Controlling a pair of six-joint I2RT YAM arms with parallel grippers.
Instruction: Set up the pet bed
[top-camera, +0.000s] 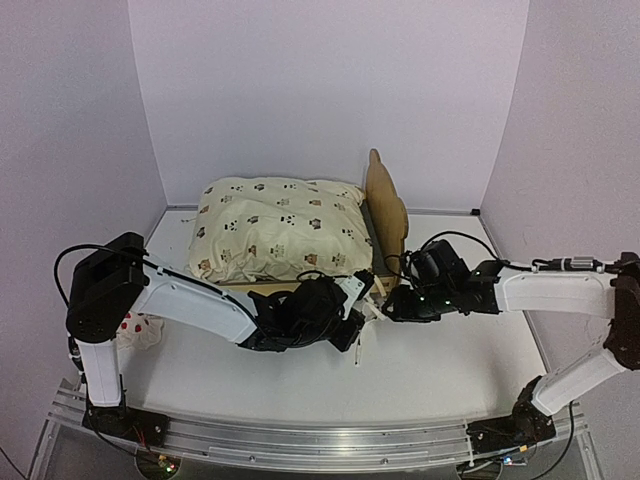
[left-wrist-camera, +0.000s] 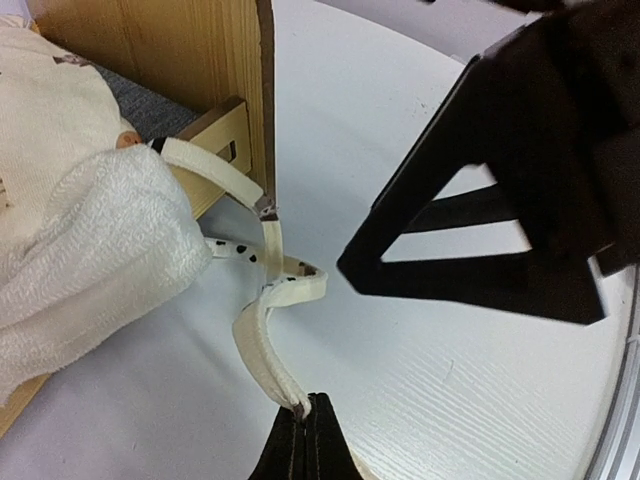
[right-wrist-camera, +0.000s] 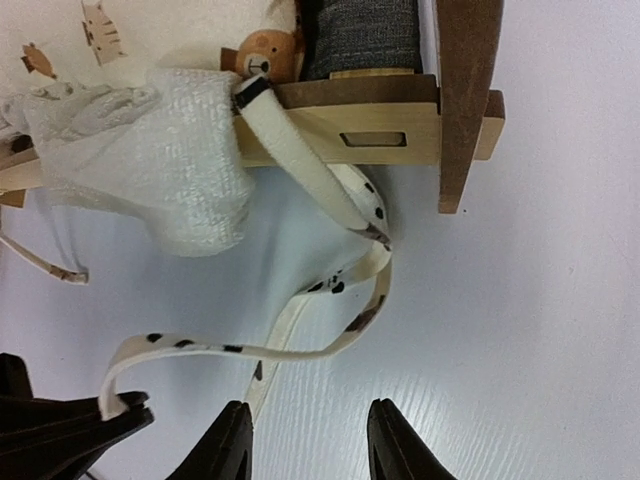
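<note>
A: Where's the pet bed (top-camera: 385, 215)?
B: At the back of the table (top-camera: 450, 370), in the middle. Its tall headboard (top-camera: 388, 195) is at the robot's right end & a puffy cream cushion (top-camera: 275, 230) w/ little bears lies on top.
A: And the left gripper (left-wrist-camera: 308, 415)?
B: Squeezed tight. It pinches the very end of a cream tie (left-wrist-camera: 262, 335) (the one w/ black spots). The tie comes off the bed's side rail (right-wrist-camera: 340, 130) by the headboard, loops down onto the table & runs out to those fingertips.
A: Is it near the bed?
B: Yes, just in front of the corner by the headboard, low over the table.
A: What about the right gripper (right-wrist-camera: 310, 440)?
B: Its jaws stand partway apart, w/ nothing squeezed in them. It points at that same corner from the right. A bit of tie lies close to one finger. Touching or not? Can't tell.
A: Are the 2 grippers close?
B: Very close, side by side.
A: Anything else?
B: A fluffy white cloth (right-wrist-camera: 180, 170) hangs over the side rail next to the tie. A small white pillow (top-camera: 135, 328) w/ red spots sits at the far left, partly behind the left arm.
</note>
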